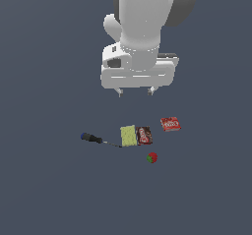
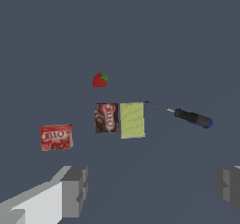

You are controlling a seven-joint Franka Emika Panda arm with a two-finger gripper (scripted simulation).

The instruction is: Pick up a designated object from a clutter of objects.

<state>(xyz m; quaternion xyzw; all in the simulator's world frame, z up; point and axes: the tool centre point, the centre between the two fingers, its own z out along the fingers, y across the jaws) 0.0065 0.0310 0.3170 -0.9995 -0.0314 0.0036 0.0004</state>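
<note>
Two boxes, dark brown box and bright red box, white lettering unreadable, hand wide.

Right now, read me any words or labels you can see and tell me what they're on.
Bright red box: white lettering, roughly "JELL-O", blurred, not certain.
Dark brown box: white letters in a red oval, similar logo turned sideways, too blurred to read.
Pale yellow block, screwdriver, strawberry: no text visible.

The claw's fingers are cropped by the frame.
</note>
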